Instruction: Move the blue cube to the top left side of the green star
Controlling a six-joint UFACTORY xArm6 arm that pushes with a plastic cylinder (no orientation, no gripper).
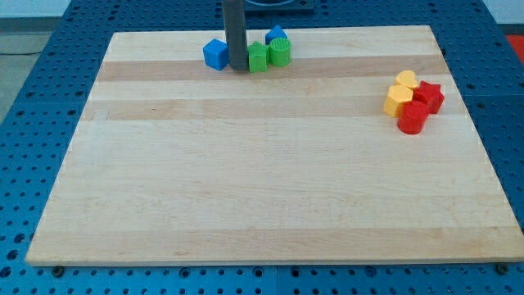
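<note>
No writing is readable anywhere. A pale wooden board (270,164) with visible grain lies on a blue perforated table (33,74). My dark rod drops straight from the view's top; my tip (237,69) rests between the blue cube (215,54) and the green star (258,58), close to both, holding nothing. A green block (281,53) and another blue block (276,35) crowd the star's right. Two yellow blocks (401,90) and two red blocks (419,108) cluster at the right edge.
</note>
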